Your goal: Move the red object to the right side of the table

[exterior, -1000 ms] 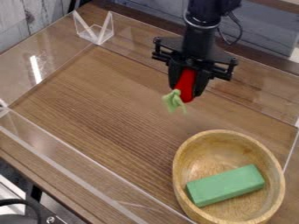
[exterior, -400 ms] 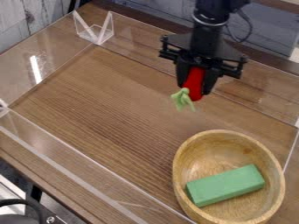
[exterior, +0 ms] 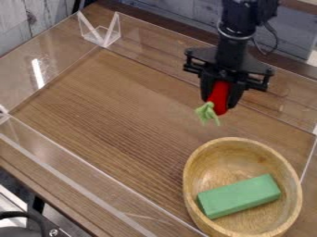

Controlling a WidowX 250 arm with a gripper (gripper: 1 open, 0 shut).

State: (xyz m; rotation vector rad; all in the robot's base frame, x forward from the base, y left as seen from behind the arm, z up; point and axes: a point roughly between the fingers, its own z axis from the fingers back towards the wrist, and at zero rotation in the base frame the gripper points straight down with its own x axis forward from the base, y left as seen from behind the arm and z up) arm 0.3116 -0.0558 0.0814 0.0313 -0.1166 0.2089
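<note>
The red object (exterior: 220, 94), a small toy strawberry with a light green leafy tip pointing down, hangs between the black fingers of my gripper (exterior: 223, 91). The gripper points straight down and is shut on it, over the right part of the table (exterior: 111, 102). The strawberry's leafy tip sits just above the wood surface, a short way behind the wooden bowl. Its upper part is hidden between the fingers.
A round wooden bowl (exterior: 210, 167) holding a green rectangular block (exterior: 240, 196) sits at the front right. Low clear acrylic walls (exterior: 74, 153) border the tabletop. A clear stand (exterior: 99, 31) rises at the back left.
The gripper has carried the strawberry to the right across the table and slightly lower. Its grip on the strawberry is unchanged. Bowl and block have stayed put.
</note>
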